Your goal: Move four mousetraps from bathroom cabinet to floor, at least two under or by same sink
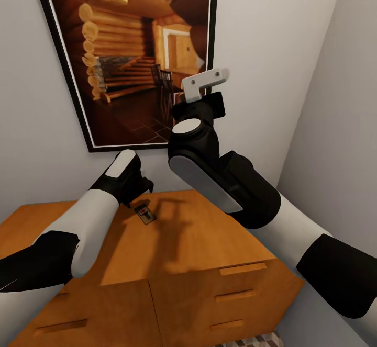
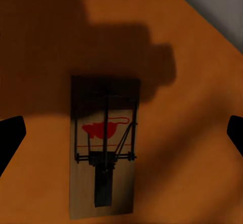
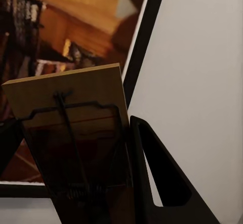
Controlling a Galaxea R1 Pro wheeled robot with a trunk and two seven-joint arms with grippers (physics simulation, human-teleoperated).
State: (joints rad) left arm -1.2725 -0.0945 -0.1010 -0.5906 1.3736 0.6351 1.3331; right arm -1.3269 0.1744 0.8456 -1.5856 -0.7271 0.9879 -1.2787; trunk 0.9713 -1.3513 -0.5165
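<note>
One mousetrap [image 1: 145, 214] lies flat on the top of the orange-brown cabinet [image 1: 209, 242], near the back wall. My left gripper [image 1: 139, 194] hovers just above it. In the left wrist view the mousetrap [image 2: 104, 148] sits between the two spread fingertips [image 2: 10, 138], untouched, so the left gripper [image 2: 121, 135] is open. My right arm is raised in front of the wall. In the right wrist view the right gripper [image 3: 76, 176] is shut on a second mousetrap [image 3: 76, 107], whose board stands up between the black fingers [image 3: 157, 178].
A large framed picture [image 1: 136, 48] of a log interior hangs on the wall behind the cabinet. A grey side wall [image 1: 340, 127] closes in on the right. Slot-handled drawers [image 1: 241, 268] face me. A strip of patterned bathroom floor [image 1: 251, 342] shows at the bottom edge.
</note>
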